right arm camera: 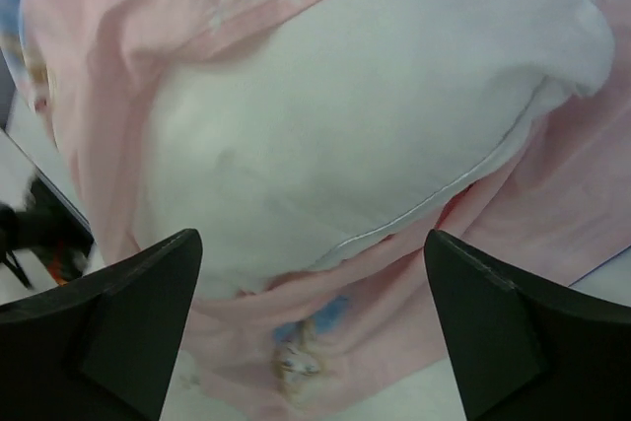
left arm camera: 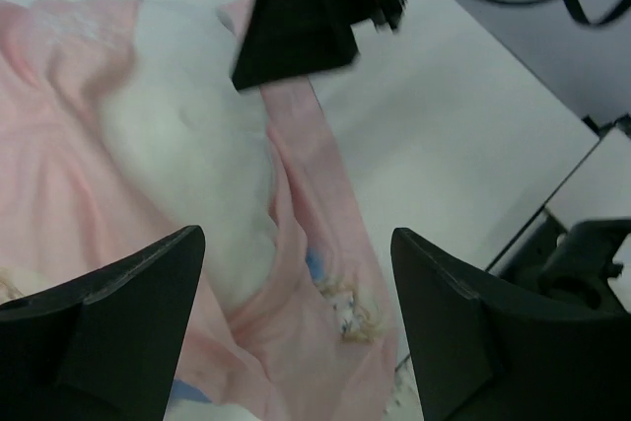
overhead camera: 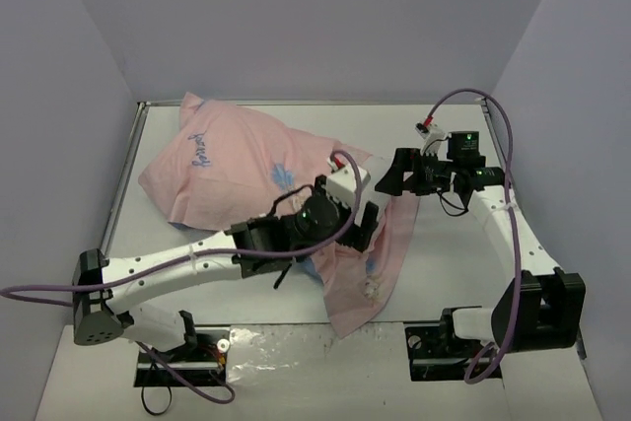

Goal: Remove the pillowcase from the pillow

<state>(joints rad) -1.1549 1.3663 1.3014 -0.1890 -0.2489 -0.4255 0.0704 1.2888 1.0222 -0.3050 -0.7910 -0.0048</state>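
Item 1: thin pale-pink printed fabric pillowcase [overhead camera: 237, 165], centre-left of top view; likely light, limp, slippery. Best hold: loose hem, lower centre.
Item 2: plump white pillow [right arm camera: 365, 135], partly exposed inside it.
Left gripper [left arm camera: 296, 239], right gripper [right arm camera: 311, 239]: both wide, empty.

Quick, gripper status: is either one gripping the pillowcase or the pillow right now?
Left gripper: open, holding nothing.
Right gripper: open, holding nothing.
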